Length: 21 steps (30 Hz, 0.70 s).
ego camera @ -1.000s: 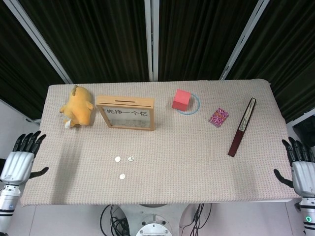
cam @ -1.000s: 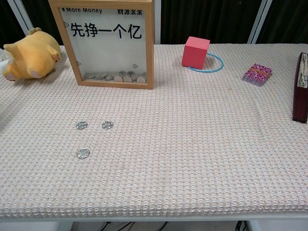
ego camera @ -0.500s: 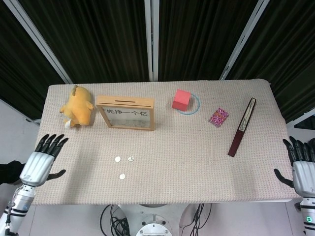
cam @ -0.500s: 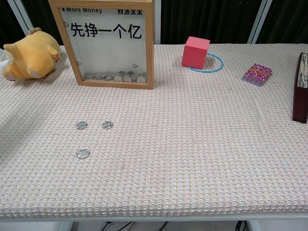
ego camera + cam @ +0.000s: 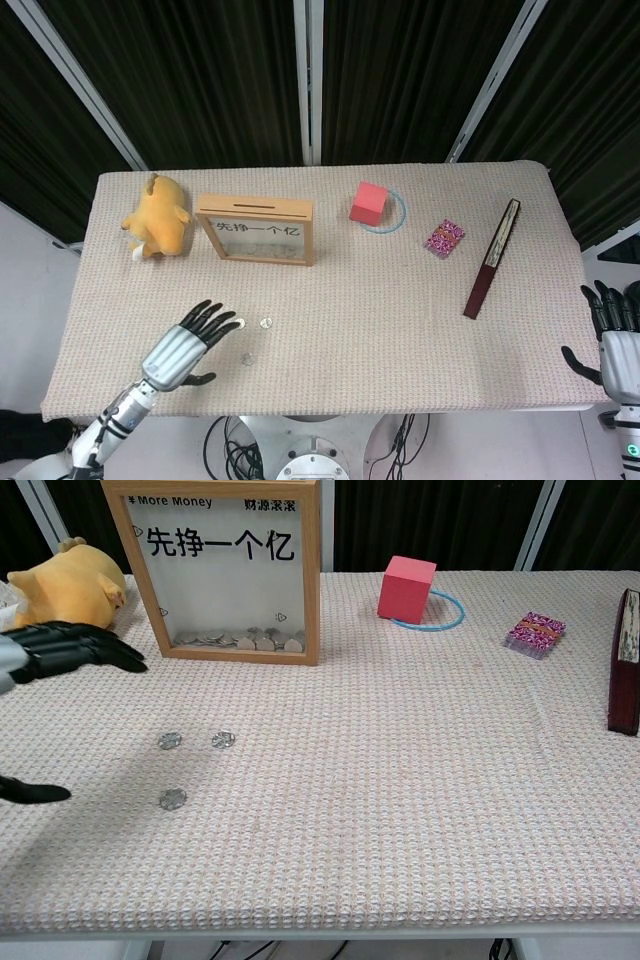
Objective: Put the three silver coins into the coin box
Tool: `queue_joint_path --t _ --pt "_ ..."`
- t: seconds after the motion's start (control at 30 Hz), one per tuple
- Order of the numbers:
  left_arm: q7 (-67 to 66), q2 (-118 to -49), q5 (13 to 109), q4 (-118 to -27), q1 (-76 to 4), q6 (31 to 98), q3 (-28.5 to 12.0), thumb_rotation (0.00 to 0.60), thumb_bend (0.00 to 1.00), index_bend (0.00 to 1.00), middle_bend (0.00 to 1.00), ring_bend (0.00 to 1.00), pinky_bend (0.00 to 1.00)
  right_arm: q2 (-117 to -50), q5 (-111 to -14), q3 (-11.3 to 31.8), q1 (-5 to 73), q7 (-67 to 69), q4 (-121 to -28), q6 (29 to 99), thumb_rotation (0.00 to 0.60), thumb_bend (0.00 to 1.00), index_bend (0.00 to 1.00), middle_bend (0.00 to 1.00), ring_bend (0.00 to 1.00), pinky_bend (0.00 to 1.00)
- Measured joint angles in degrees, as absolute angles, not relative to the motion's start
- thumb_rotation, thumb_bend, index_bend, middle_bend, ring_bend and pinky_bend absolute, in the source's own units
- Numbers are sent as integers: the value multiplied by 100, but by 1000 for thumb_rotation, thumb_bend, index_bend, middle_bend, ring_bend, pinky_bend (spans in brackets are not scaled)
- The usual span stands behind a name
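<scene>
The three small silver coins [image 5: 187, 759] lie untouched while the left hand [image 5: 186, 349], fingers spread and empty, has swung in over them, likely to start picking; the right hand [image 5: 618, 350] waits open.

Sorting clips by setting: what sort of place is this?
Probably a robot lab test bench: a cloth-covered table against black curtains, set with unrelated props such as a coin box and plush toy.

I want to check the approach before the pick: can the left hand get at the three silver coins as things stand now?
Probably yes. The left hand is open over the table, fingers spread beside the three silver coins, which lie flat and apart on bare cloth. Nothing stands between them; the coin box sits farther back.
</scene>
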<state>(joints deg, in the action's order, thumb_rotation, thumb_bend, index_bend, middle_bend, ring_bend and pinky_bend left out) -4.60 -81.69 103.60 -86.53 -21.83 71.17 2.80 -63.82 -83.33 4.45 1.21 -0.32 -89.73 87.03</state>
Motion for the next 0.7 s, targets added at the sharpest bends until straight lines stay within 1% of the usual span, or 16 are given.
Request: queue_joint_path --t 0.27,0.47,0.7 --pt "-516 -8706 10231 -8282 -2492 6598 334 600 34 243 97 0 69 -6375 -8263 448 70 112 -8875 8703 600 173 0 0 0 0" --pt "-765 -8969 10077 -7988 -2563 6533 300 600 40 304 97 0 63 -6384 -8270 452 59 177 -8819 8700 600 172 0 0 0 0" --pt "-843 -9090 9851 -7881 -2553 6536 294 600 80 371 98 0 76 -6388 -8247 458 73 242 -8757 8631 600 172 0 0 0 0"
